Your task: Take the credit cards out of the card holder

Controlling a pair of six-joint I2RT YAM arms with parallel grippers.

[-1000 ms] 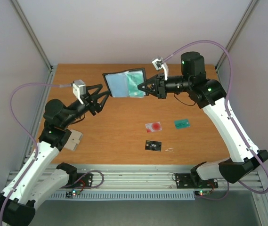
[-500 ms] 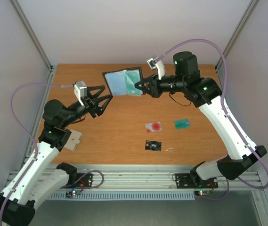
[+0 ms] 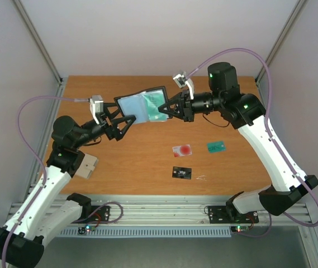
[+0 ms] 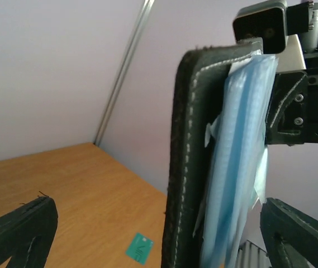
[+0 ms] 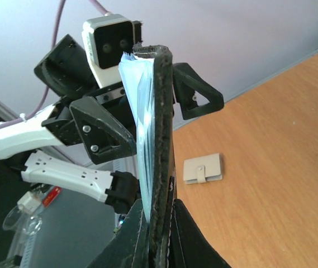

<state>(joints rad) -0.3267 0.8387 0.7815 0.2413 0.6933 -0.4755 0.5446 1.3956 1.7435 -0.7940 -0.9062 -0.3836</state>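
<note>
The card holder (image 3: 142, 105) hangs open in the air above the back of the table, black outside and pale blue inside, with a teal-green card (image 3: 159, 102) showing in it. My right gripper (image 3: 168, 107) is shut on its right end; in the right wrist view the fingers (image 5: 131, 245) clamp the holder's black edge (image 5: 160, 139). My left gripper (image 3: 126, 111) is open, and the holder's left end (image 4: 184, 167) stands between its spread fingers (image 4: 19, 234) without touching them. Three credit cards lie on the table: whitish with a red spot (image 3: 182, 149), teal (image 3: 217, 147), black (image 3: 182, 173).
A beige snap wallet (image 3: 86, 166) lies near the left arm's base, also seen in the right wrist view as the beige wallet (image 5: 203, 168). The teal card on the table (image 4: 139, 248) shows below the holder. Frame posts and walls close in the table's back and sides.
My left gripper has opened wide, and the holder's left end has come between its fingers. My right gripper has swung the holder left and tilted it flatter.
</note>
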